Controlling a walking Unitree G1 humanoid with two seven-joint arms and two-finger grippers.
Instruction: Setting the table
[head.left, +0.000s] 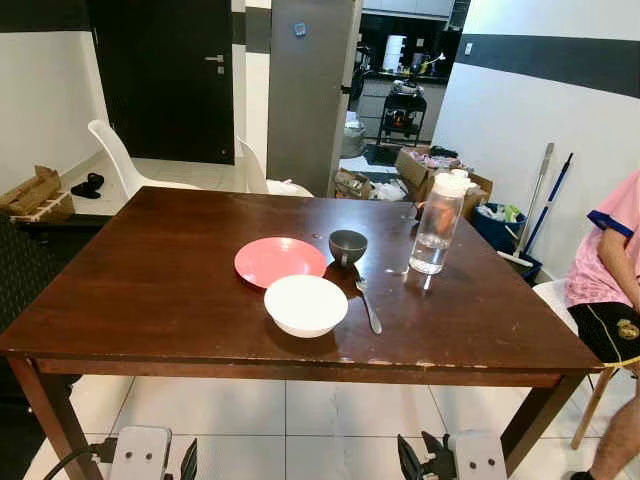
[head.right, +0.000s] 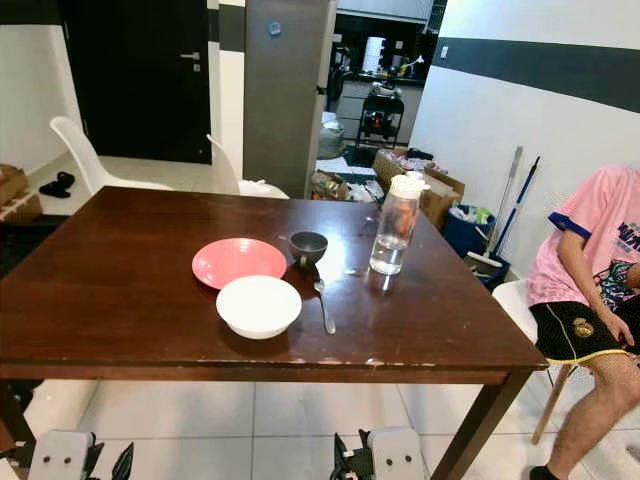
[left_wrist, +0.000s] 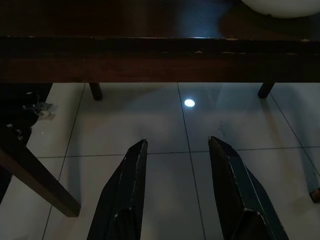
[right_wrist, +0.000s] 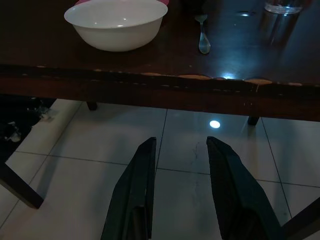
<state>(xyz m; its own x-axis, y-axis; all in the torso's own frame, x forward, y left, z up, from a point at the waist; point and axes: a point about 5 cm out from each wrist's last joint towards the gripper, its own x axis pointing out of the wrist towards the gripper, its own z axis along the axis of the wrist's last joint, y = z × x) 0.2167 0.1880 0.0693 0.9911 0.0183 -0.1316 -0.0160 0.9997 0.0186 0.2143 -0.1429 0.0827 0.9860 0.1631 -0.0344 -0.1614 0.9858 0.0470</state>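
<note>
Dark wooden desk (head.left: 150, 290), seen from its near long edge. Landmark: white bowl (head.left: 306, 304).

- White bowl sits close to the desk's near edge, roughly mid-width, empty as far as can be seen.
- Pink plate (head.left: 280, 261) lies just behind the bowl, toward the robot's left; rims look touching or nearly so, cannot tell which.
- Small dark cup (head.left: 348, 246) stands behind the bowl, to its right, just beside the plate's right rim.
- Metal spoon (head.left: 367, 305) lies just right of the bowl, handle pointing to the near edge, bowl end toward the cup.
- Clear water bottle (head.left: 437, 223) with white lid stands upright, farther right of the bowl and behind it, apart from the cup.
- 2 white chairs (head.left: 125, 160) stand beyond the far edge of the desk from the bowl.
- A seated person (head.right: 590, 270) in a pink shirt and black shorts is off the desk's right end, well apart from the bowl.
- Cardboard boxes (head.left: 425, 170) and a mop (head.left: 535, 205) sit against the wall, far behind and right of the bowl.

Left pincer (left_wrist: 176, 150): below the desk's near edge, over tiled floor (left_wrist: 165, 130), 2 fingers spread apart, holding nothing.
Right pincer (right_wrist: 180, 147): also below the near edge, fingers likewise parted and empty; bowl and spoon lie above and ahead of it.
</note>
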